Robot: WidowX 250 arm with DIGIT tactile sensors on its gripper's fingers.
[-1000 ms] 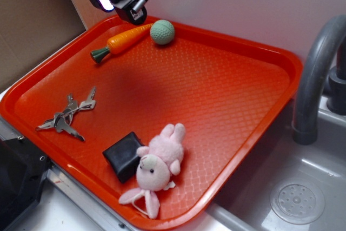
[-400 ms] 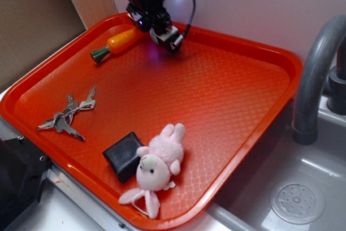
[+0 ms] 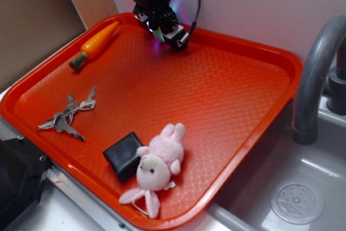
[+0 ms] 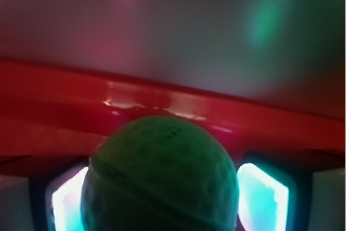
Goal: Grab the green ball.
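Red plastic tray (image 3: 254, 112) beside a grey sink (image 3: 303, 187), pale wall behind.

Contents, near side: pink plush bunny (image 3: 157, 166) leaning on a small black block (image 3: 123, 155); bunch of keys (image 3: 67, 114) to the left.

Change noted: toy carrot (image 3: 93, 46) now lies further left, against the tray's far-left rim, knocked aside as the arm came down. A second ago the gripper (image 3: 162, 31) was high and left of the ball; it has since dropped to the tray's far edge.

Green ball (image 4: 159, 179): at the far rim, almost wholly hidden under the gripper from outside. Wrist view shows it filling the space between the two lit fingers (image 4: 262, 196), one on each side.

Fingers apart, bracketing the ball; whether they touch it I cannot tell. Judged ready for closing.
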